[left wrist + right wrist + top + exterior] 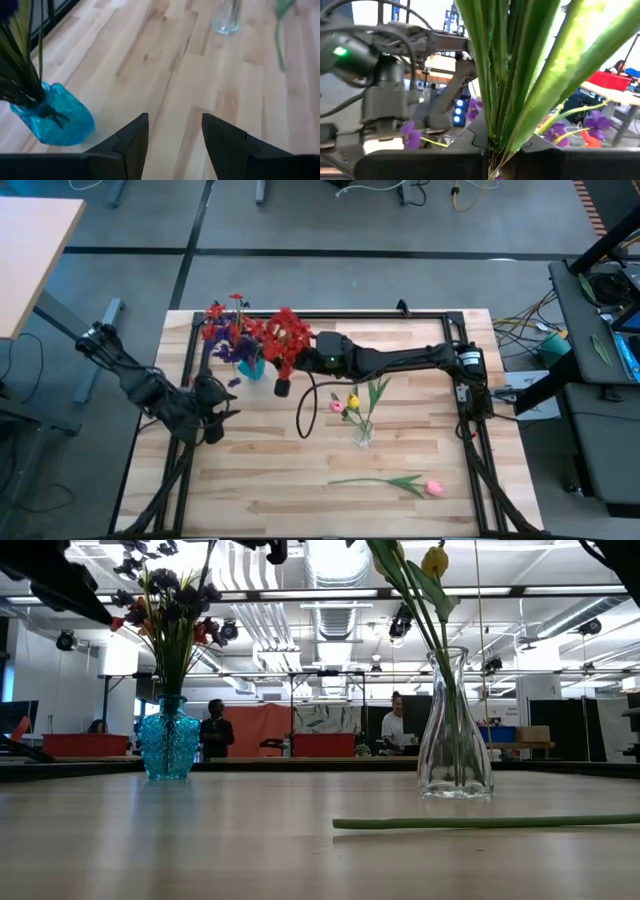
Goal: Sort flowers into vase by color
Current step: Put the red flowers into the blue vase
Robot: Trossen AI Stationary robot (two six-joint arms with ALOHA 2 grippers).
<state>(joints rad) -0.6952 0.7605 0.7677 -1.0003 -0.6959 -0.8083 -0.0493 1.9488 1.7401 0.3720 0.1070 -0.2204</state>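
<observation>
A blue vase [250, 366] [168, 745] [52, 120] at the far left holds purple and red flowers [222, 325]. My right gripper [294, 366] reaches in from the right and is shut on a red flower cluster [285, 335] beside that vase. My left gripper [222, 412] [175, 125] hovers open just near of the blue vase, with nothing between its fingers. A clear vase [362, 432] [455, 740] mid-table holds a yellow bud [353, 401] and a pink bud [337, 407]. Another pink flower [432, 488] lies flat on the table, its stem [480, 823] resting along the wood. My right gripper pinches the red flower's bunch of green stems and leaves [492, 142] between its two shut fingers. The fingers come in about level from the table's right. The flower is lifted clear of the table, its red head beside the blue vase's flowers.
A black frame [330, 315] runs around the tabletop. Bare wood lies between the two vases and along the near edge at the left. People show in the room beyond the table in the low view.
</observation>
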